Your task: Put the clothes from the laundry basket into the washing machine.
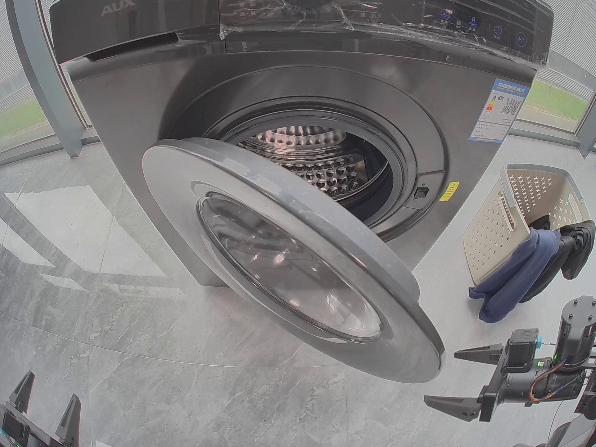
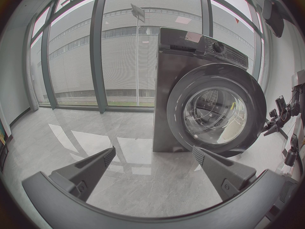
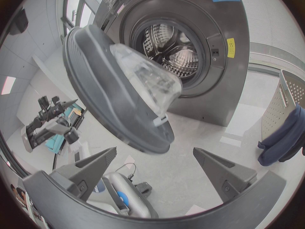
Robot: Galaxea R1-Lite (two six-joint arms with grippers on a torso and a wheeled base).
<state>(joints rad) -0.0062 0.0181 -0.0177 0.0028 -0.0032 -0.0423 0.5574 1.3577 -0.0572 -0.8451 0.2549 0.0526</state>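
Washing machine (image 1: 155, 94): far centre, door (image 1: 397, 324) swung open.
Laundry basket (image 1: 496, 231): on the floor, right of the machine.
Clothes: blue garment (image 1: 518, 274) and black garment (image 1: 577, 243) draped over the basket's rim.
Left gripper (image 1: 51, 387): near left, fingers wide.
Right gripper (image 1: 442, 377): near right, fingers wide.

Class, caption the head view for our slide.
Grey front-loading washing machine, round door open; blue and black clothes draped over beige perforated laundry basket.

Tall dark-framed windows (image 2: 120, 64) rise from a grey marbled floor (image 2: 63, 121). Daylight patches (image 2: 92, 142) lie just before the windows; a white wall (image 2: 14, 89) adjoins them.
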